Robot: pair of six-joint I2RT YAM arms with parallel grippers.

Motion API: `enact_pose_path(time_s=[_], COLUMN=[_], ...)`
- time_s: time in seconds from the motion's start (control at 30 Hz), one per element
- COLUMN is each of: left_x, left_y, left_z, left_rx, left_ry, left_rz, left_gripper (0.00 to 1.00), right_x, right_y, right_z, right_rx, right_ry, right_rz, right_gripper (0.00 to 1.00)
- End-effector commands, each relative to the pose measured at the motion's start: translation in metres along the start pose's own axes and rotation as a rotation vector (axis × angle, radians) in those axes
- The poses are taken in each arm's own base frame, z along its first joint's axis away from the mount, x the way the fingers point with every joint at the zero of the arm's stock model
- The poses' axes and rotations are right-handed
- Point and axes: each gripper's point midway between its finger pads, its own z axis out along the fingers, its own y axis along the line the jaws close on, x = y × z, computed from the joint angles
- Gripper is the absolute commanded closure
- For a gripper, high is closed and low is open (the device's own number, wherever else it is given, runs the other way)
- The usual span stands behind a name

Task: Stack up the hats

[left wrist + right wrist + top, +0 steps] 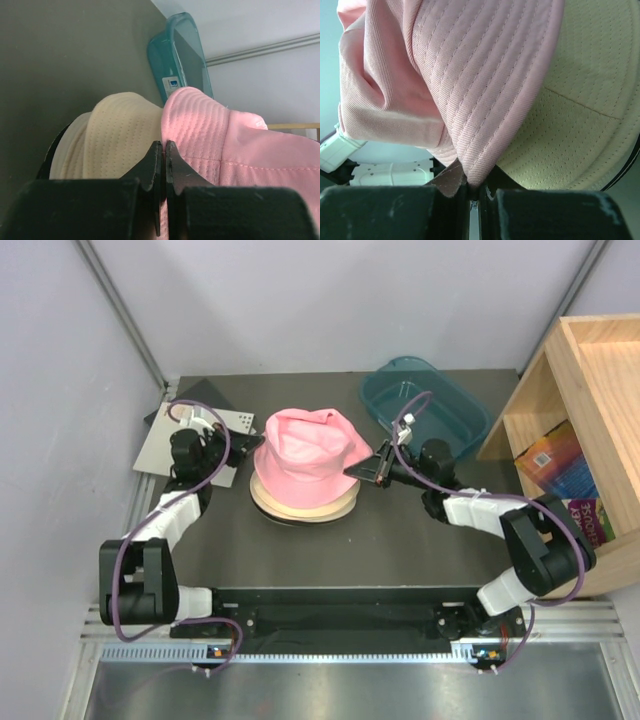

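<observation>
Pinching pink hat (pixel 305 445) brim, left claw (pixel 247 450), right claw (pixel 351 470)

My view: a robot lab test cell.
I see robot arms (pixel 160 525) bolted to a dark table (pixel 300 555), plain grey panels (pixel 350 300), a metal rail (pixel 350 651) and a wooden shelf (pixel 600 370).

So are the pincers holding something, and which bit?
Both hold the soft pink fabric bucket hat by its floppy brim: the left pincer at its left edge, the right pincer at its right edge.
</observation>
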Motion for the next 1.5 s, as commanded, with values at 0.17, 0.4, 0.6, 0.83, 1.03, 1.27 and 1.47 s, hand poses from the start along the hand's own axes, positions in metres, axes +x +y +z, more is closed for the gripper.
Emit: enact_pose_path(time_s=[0.17,0.4,0.6,0.83,1.03,1.27,1.47], left_x=[0.008,0.017,0.007,0.003,0.015,0.015,0.015], left_y=[0.064,0.083,0.07,0.013,-0.018,-0.027,-0.031], left_z=[-0.007,-0.008,0.013,0.051,0.082,0.095,0.093], left_rx=[-0.185,-0.238,-0.146,0.156,0.337,0.455,0.477], left_ry=[-0.038,-0.025,0.005,0.099,0.199,0.253,0.247], left_rz=[0.004,0.011,0.084,0.286,0.431,0.483,0.504], left_gripper=[1.0,1.0,1.0,1.0,1.0,1.0,1.0], right_x=[0.04,0.08,0.087,0.06,0.026,-0.019,-0.045], right_y=[-0.024,-0.05,-0.045,-0.035,-0.024,-0.014,0.014], right_z=[0.001,-0.003,0.001,-0.014,-0.048,-0.07,-0.043], right_rx=[0.063,0.148,0.156,0.254,0.351,0.297,0.087], right_ry=[0.057,0.127,0.147,0.101,0.014,-0.117,-0.199], right_rz=[-0.002,0.017,-0.054,-0.2,-0.321,-0.344,-0.344], right_gripper=[1.0,1.0,1.0,0.45,0.32,0.28,0.28])
